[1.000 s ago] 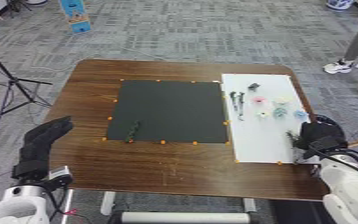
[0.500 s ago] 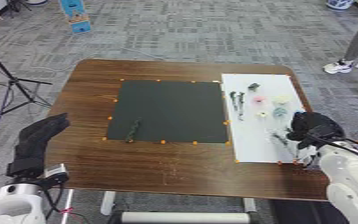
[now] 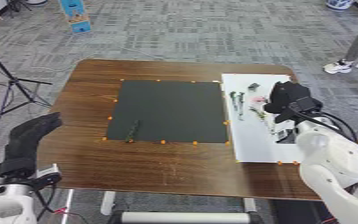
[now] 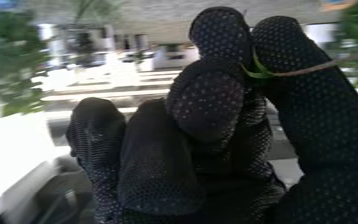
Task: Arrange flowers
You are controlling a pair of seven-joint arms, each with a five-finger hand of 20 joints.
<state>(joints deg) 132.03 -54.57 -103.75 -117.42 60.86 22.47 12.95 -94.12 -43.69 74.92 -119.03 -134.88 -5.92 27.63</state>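
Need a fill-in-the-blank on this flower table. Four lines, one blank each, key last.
1. Of the black mat and the white sheet, the lone sprig lies on the ____.
2. The small markers along the mat's near edge are ____.
3. The right hand has a thin stem with ____ leaves.
4. The left hand is at the table's ____ side.

Missing words: black mat; orange; green; left
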